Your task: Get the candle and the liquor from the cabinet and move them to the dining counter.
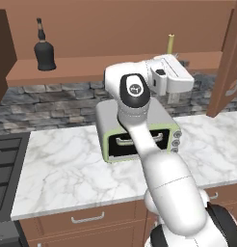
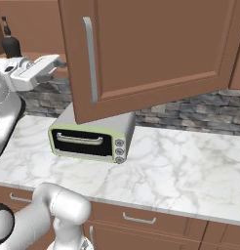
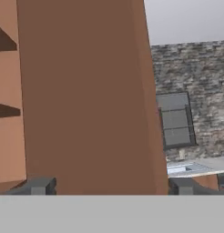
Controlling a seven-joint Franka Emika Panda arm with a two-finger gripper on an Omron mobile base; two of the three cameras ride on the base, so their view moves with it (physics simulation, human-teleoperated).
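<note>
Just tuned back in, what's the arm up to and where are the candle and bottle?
The arm is raised in front of the open wall cabinet, above the toaster oven on the marble worktop. Its gripper is open and holds nothing; its fingertips sit apart, facing the brown cabinet door. The black liquor bottle stands on the shelf's left end. The candle stands further right, just behind the hand. Neither has been picked up yet.
</note>
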